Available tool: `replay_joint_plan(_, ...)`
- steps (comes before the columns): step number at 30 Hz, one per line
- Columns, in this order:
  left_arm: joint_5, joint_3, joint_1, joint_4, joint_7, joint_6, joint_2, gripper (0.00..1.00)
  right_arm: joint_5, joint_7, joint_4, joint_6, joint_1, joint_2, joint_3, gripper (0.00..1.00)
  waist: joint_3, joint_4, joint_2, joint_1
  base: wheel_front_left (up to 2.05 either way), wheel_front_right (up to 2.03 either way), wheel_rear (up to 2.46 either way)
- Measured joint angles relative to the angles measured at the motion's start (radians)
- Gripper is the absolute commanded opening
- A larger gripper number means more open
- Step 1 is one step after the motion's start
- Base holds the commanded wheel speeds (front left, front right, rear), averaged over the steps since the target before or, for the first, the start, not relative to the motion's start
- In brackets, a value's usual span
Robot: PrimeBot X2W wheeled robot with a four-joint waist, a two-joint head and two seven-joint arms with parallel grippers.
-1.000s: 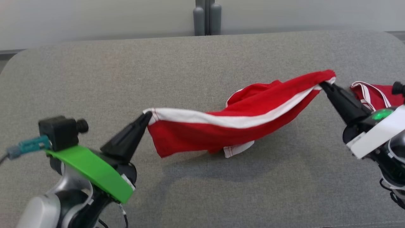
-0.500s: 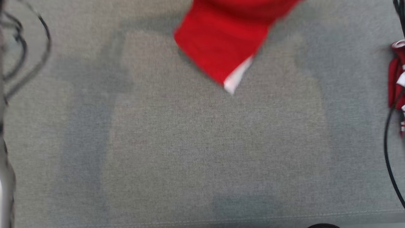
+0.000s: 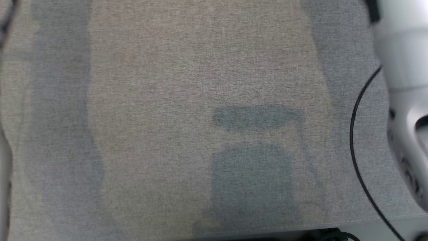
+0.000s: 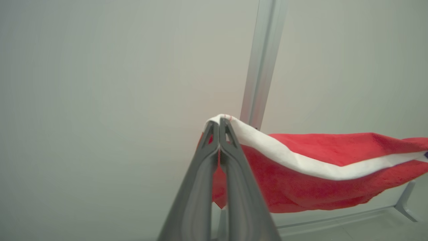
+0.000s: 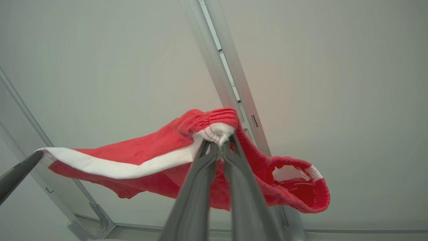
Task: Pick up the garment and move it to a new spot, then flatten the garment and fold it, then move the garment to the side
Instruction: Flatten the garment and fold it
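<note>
Garment (image 4: 317,180), red with a white stripe, hangs in mid-air, strung between the two grippers like a sagging band with a pale wall behind it. Left gripper (image 4: 219,125): fingers pressed together, clamped on a white-edged corner of the cloth, which runs off to the right of the left wrist view and droops below the stripe. Right gripper (image 5: 219,145): fingers together too, pinching a bunched bit of white hem and red ribbed fabric. In the right wrist view, one loose loop of cloth with a white-trimmed opening dangles to the right of the fingers, and the long striped part stretches left to a dark fingertip at the left edge, touching the cloth's far corner. Metal post (image 4: 262,60) stands behind the garment against the wall, with a frame rail low down. Head view looks down on a grey fabric surface (image 3: 167,100) with soft shadows (image 3: 254,174) near its front edge. White arm casing (image 3: 404,83) sits at the right side, blurred, with a black cable (image 3: 354,134) curving beside it.
</note>
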Motion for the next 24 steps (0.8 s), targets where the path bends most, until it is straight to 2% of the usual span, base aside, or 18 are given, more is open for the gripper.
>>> replay_joint_plan(2, -0.036, -0.093, 0.079, -0.022, -0.037, -0.001, 0.015, 0.0, 0.038, -0.007, -0.005, 0.0, 0.098, -0.014, 0.061, 0.0, 0.011, -0.011, 0.0, 0.0, 0.0, 0.0, 0.0)
replay_joint_plan(3, -0.09, -0.169, 0.171, -0.049, -0.057, -0.002, 0.041, 0.0, 0.085, -0.007, -0.028, 0.0, 0.194, -0.057, 0.124, 0.0, 0.012, -0.021, 0.0, 0.0, 0.0, 0.0, 0.0)
replay_joint_plan(6, -0.158, -0.257, 0.299, -0.099, -0.08, -0.003, 0.1, 0.0, 0.157, -0.007, -0.101, 0.0, 0.338, -0.133, 0.233, 0.0, -0.002, -0.028, 0.0, -0.0001, 0.0, 0.0, 0.0)
replay_joint_plan(8, -0.202, -0.3, 0.4, -0.136, -0.091, -0.003, 0.136, 0.0, 0.219, -0.012, -0.168, 0.0, 0.447, -0.177, 0.304, 0.0, -0.019, -0.031, 0.0, -0.0001, 0.0, 0.0, 0.0)
replay_joint_plan(11, -0.227, -0.34, 0.551, -0.212, -0.101, -0.003, 0.19, 0.0, 0.295, -0.021, -0.283, 0.0, 0.594, -0.281, 0.396, 0.0, -0.057, -0.036, 0.0, -0.0003, 0.0, 0.0, 0.0)
replay_joint_plan(14, -0.249, -0.33, 0.705, -0.303, -0.105, -0.001, 0.232, 0.0, 0.354, -0.028, -0.402, 0.0, 0.728, -0.389, 0.468, 0.0, -0.106, -0.037, 0.0, -0.0003, 0.0, 0.0, 0.0)
replay_joint_plan(17, -0.261, -0.313, 0.898, -0.43, -0.108, 0.059, 0.266, 0.0, 0.386, -0.027, -0.509, 0.0, 0.864, -0.491, 0.528, 0.0, -0.165, -0.032, 0.0, -0.0004, 0.0, 0.0, 0.0)
replay_joint_plan(19, -0.266, -0.298, 1.045, -0.526, -0.109, 0.122, 0.286, 0.0, 0.384, -0.025, -0.568, 0.0, 0.95, -0.56, 0.56, 0.0, -0.206, -0.029, 0.0, -0.0004, 0.0, 0.0, 0.0)
replay_joint_plan(21, -0.292, -0.283, 1.208, -0.625, -0.109, 0.191, 0.286, 0.0, 0.39, -0.019, -0.621, 0.0, 1.037, -0.613, 0.576, 0.0, -0.246, -0.026, 0.0, -0.0004, 0.0, 0.0, 0.0)
replay_joint_plan(24, -0.291, -0.234, 1.433, -0.765, -0.109, 0.299, 0.253, 0.0, 0.408, -0.018, -0.693, 0.0, 1.174, -0.678, 0.576, 0.0, -0.302, -0.023, 0.0, -0.0004, 0.0, 0.0, 0.0)
